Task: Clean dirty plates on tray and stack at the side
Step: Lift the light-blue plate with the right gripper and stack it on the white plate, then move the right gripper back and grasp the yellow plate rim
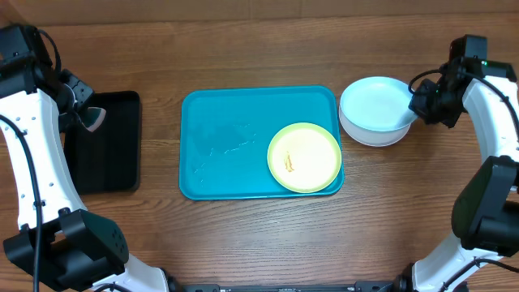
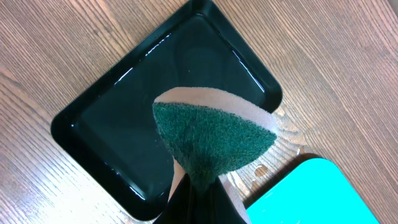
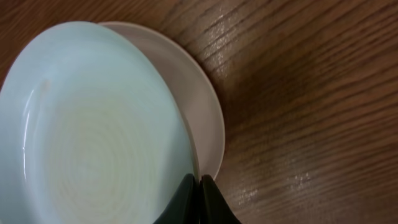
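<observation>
Overhead: right hand pinches the light blue plate at its 3 o'clock rim. The plate is held off-centre above the white plate, on the desk at 3 o'clock of the tray. Centre it and lay it flat before releasing. The smeared yellow-green plate waits at the tray's 4 o'clock. Left hand clamps the sponge over the black tray.

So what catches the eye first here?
The turquoise tray at centre, a smeared yellow-green plate on its right side. Beside it, the right gripper pinches a light blue plate above a white plate; far left, the left gripper holds a green sponge over a black tray.
</observation>
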